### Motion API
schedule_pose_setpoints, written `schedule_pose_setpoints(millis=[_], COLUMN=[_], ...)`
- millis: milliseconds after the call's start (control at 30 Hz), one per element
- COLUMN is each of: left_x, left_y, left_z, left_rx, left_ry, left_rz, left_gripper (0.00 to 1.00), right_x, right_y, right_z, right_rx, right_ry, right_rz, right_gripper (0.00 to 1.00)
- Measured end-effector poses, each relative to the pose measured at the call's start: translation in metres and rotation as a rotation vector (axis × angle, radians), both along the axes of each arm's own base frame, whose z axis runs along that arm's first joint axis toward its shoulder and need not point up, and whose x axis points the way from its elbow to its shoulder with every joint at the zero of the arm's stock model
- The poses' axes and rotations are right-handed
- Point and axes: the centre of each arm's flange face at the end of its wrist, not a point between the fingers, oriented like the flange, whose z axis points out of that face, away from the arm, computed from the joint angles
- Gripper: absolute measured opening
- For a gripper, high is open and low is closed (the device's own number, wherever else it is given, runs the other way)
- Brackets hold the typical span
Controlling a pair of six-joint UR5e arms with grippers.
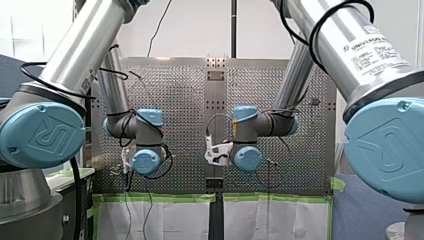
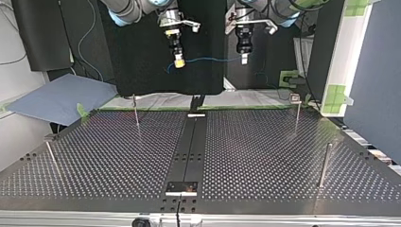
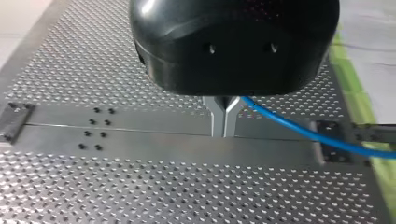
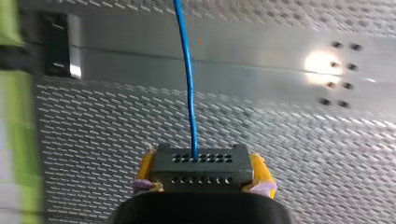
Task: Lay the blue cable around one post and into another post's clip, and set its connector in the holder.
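Observation:
Both grippers hang high above the far edge of the table in the top view. My right gripper (image 2: 179, 63) is shut, its yellow pads (image 4: 259, 171) clamped on a dark connector block (image 4: 201, 164). The blue cable (image 4: 187, 79) leaves the block's face and runs ahead over the plate. In the top view the cable (image 2: 213, 59) spans, slightly sagging, to my left gripper (image 2: 244, 58). My left gripper (image 3: 225, 132) has its metal fingers shut on the cable (image 3: 299, 130), which trails off to one side.
Thin posts stand on the perforated table (image 2: 265, 156): one (image 2: 135, 112) at the far left of the top view, one (image 2: 52, 158) at the near left, one with a clip top (image 2: 296, 111) at the far right, one (image 2: 324, 164) at the near right. A dark centre strip (image 2: 191, 142) ends in a plate (image 2: 181, 187).

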Motion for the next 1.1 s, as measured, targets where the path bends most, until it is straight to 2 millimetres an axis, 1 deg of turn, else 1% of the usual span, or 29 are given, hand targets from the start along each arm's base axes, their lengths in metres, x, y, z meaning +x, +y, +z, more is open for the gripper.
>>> schedule_pose_setpoints(millis=[100,300,633,733,800,900,1100], left_x=[-0.009,-0.023,-0.024,-0.021,-0.017,-0.012,-0.010], left_y=[0.005,0.014,0.014,0.011,0.005,-0.001,-0.006], left_z=[-0.005,-0.009,-0.007,-0.004,0.001,0.009,0.024], left_rx=[0.005,0.003,-0.018,-0.035,-0.057,-0.082,-0.111], left_ry=[0.008,0.005,-0.030,-0.046,-0.062,-0.078,-0.085], left_rz=[0.000,0.000,0.000,-0.012,-0.028,-0.053,-0.081], left_gripper=[0.01,0.01,0.01,0.01,0.01,0.01,0.01], right_x=[-0.003,-0.008,-0.010,-0.010,-0.008,-0.003,0.005], right_y=[0.006,0.012,0.014,0.014,0.012,0.009,0.008], right_z=[-0.012,-0.020,-0.022,-0.022,-0.020,-0.009,0.016], right_rx=[0.048,0.113,0.127,0.128,0.128,0.122,0.114], right_ry=[0.012,0.028,0.037,0.037,0.028,0.001,-0.061], right_rz=[0.014,0.015,0.014,0.014,0.014,0.015,0.039], right_gripper=[0.00,0.00,0.00,0.00,0.00,0.00,0.00])
